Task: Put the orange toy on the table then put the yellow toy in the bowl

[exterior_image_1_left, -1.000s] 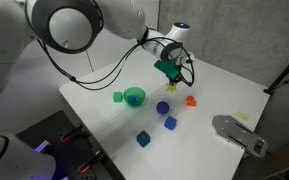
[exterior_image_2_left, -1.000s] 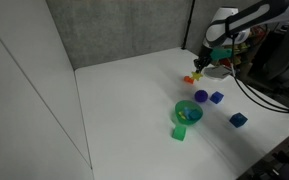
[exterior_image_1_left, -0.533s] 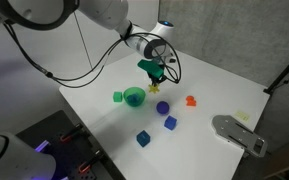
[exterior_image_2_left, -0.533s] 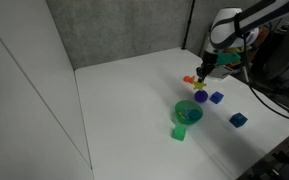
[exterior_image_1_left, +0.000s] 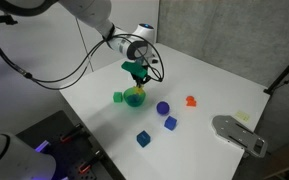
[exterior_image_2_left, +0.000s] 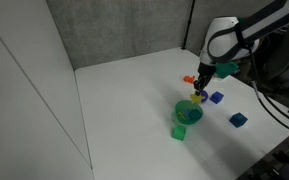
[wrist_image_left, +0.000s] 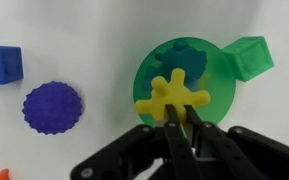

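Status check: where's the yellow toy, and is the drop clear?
Jaws of gripper shut on yellow toy. Toy hangs over the bowl, not released. Orange toy on the table. Green cube beside bowl's rim, outside the drop path.

even, diffuse light is coming from overhead. table (exterior_image_1_left: 224, 85) is glowing bright white in both exterior views, nearly washing out; grey wall (exterior_image_2_left: 124, 30) behind is sitting dimmer. shadows are lying soft and faint beside the bowl (exterior_image_1_left: 132, 101). both exterior views are looking coarse and grainy, small toys (exterior_image_1_left: 170, 123) smearing into blobs. wrist view is running soft overall: yellow toy (wrist_image_left: 174, 95) is reading fairly clear, gripper (wrist_image_left: 180, 125) clamped on it is going dark and blurred along the bottom edge.
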`<state>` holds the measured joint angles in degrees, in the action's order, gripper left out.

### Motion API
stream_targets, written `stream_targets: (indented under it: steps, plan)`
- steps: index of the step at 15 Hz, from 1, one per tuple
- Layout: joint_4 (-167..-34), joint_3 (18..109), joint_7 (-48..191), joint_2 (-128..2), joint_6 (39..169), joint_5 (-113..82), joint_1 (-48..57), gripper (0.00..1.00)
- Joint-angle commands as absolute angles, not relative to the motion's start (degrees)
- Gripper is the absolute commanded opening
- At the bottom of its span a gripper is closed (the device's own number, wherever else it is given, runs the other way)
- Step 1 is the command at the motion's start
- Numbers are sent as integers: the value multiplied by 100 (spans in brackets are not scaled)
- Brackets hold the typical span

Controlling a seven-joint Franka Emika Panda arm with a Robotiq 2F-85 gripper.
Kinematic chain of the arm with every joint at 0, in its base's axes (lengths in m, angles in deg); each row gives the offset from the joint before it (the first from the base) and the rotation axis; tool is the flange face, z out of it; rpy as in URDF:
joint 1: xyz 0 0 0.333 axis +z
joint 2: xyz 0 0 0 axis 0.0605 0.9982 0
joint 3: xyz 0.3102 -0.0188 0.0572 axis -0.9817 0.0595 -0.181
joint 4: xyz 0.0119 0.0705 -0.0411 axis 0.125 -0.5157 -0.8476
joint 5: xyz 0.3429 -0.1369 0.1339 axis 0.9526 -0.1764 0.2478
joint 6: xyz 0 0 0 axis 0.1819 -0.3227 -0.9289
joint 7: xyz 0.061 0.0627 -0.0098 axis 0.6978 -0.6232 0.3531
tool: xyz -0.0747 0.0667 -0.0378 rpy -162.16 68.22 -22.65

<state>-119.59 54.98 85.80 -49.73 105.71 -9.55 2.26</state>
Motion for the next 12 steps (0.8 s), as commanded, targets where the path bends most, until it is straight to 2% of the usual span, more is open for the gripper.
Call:
stream_targets:
  steps: [1, 8, 9, 10, 12]
  plan:
    - [-12264, 5509, 8642, -5062, 10862, -1096, 352, 5]
    - [-12538, 5531, 8641, -4938, 11687, -1346, 423, 5]
    - [-12567, 5524, 8641, -4943, 11742, -1366, 421, 38]
    - [-12599, 5524, 8639, -4960, 11798, -1393, 424, 39]
    - [-12631, 5490, 8661, -4993, 11830, -1374, 397, 52]
